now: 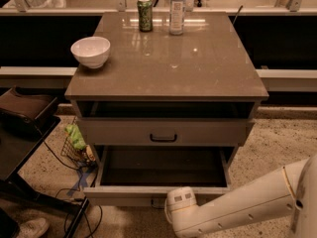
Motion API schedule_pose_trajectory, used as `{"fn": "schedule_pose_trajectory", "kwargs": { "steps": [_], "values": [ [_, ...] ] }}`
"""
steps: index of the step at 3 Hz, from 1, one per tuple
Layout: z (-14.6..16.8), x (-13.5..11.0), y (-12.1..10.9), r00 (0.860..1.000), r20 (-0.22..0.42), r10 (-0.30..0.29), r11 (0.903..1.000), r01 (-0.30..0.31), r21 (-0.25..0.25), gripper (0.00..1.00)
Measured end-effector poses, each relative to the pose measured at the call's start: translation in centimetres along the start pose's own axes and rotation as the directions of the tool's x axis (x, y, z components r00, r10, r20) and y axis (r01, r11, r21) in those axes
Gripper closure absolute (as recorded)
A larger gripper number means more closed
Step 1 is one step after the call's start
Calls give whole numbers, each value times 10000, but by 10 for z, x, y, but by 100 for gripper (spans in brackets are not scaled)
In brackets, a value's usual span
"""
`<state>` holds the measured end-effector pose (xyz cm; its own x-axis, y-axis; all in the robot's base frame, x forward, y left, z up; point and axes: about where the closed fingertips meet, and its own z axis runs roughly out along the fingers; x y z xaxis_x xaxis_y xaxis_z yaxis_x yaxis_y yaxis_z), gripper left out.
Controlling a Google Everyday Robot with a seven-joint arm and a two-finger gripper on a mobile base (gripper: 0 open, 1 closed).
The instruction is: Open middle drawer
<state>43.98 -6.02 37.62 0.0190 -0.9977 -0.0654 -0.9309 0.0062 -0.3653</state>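
The middle drawer (124, 131) sits shut at frame centre. The gripper (174, 208) hangs bottom centre, beside the pulled-out bottom drawer (158, 193), probably ahead of rising to the handle (163, 138). I cannot tell whether it is open or closed.

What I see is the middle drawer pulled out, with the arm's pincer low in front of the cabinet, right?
Not quite: the camera view shows the middle drawer shut; the bottom drawer is the one pulled out. The pincer is low in front of the cabinet.
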Motion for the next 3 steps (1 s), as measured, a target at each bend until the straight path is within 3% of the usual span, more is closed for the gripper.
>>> {"fn": "schedule_pose_trajectory", "kwargs": {
  "steps": [3],
  "values": [
    [-2,-1,-1,10000,-18,-10,10000,10,23,100]
  ]
}}
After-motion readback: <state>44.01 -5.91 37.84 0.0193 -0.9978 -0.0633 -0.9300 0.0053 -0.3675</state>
